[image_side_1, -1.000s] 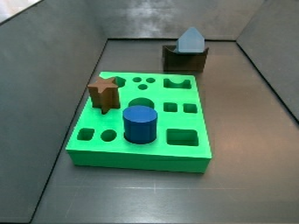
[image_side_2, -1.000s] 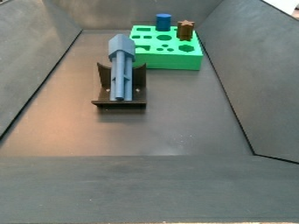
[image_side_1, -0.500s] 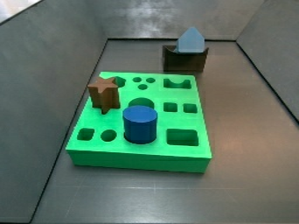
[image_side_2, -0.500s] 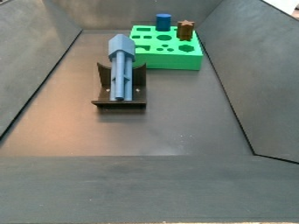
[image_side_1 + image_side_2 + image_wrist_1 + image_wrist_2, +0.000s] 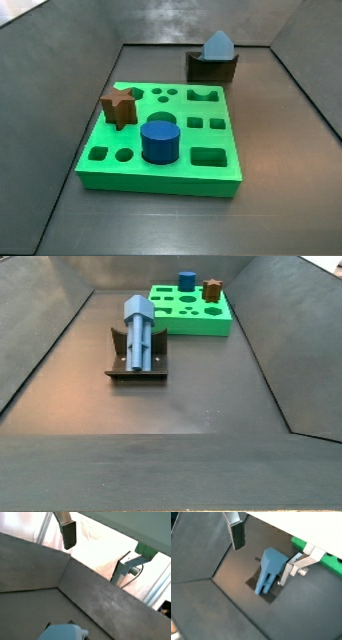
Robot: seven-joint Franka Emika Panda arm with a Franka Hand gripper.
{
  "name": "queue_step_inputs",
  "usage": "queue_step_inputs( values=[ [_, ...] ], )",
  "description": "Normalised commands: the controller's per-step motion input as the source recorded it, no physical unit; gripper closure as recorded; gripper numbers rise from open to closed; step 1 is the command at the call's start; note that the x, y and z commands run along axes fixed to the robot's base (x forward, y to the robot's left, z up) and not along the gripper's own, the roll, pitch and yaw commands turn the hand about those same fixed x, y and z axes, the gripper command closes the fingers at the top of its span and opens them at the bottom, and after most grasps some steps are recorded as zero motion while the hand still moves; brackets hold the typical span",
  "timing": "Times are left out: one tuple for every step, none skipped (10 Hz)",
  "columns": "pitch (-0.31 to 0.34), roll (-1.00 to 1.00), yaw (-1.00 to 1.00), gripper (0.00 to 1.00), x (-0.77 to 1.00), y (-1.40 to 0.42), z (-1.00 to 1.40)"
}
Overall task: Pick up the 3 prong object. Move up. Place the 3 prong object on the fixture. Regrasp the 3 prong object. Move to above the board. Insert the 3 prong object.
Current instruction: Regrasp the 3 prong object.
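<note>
The 3 prong object (image 5: 140, 329) lies cradled on the fixture (image 5: 135, 361), its grey-blue body along the notch, prongs running toward the near end in that side view. From the opposite side view, the 3 prong object (image 5: 218, 44) pokes up as a pointed shape above the fixture (image 5: 211, 67), which stands just beyond the board's far edge, at about 1 o'clock from the board's centre.

The board (image 5: 221, 165) sits bright green on the grey floor (image 5: 287, 190). A dark blue cylinder (image 5: 160, 141) stands upright in a hole near the front, and a brown star-shaped peg (image 5: 119, 107) stands at about 10 o'clock from it.

The gripper (image 5: 264, 542) appears only in the wrist views, up above the scene, absent from both side views. Its 2 fingers (image 5: 237, 534) stand well apart, the claw spread wide with nothing between the pads. In that wrist view the 3 prong object (image 5: 269, 569) shows below, between the fingers, untouched. Elsewhere, a wrist view catches just a corner of the piece (image 5: 65, 633) at the frame edge, with the gripper (image 5: 100, 549) over the bin wall.
</note>
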Motion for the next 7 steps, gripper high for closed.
queue_step_inputs(
  values=[
    [0.154, 0.59, 0.32, 0.00, 0.59, -0.07, -0.03],
    [0.113, 0.45, 0.32, 0.00, 0.65, -0.07, -0.02],
    [0.076, 0.32, 0.30, 0.00, 0.71, -0.07, -0.02],
    [0.039, 0.24, 0.28, 0.00, 0.75, -0.06, -0.02],
    [-0.003, 0.20, 0.24, 0.00, 0.78, -0.06, -0.02],
    [-0.015, 0.20, 0.20, 0.00, 0.78, -0.06, -0.02],
    [-0.017, 0.19, 0.16, 0.00, 0.79, -0.06, -0.02]
  ],
)
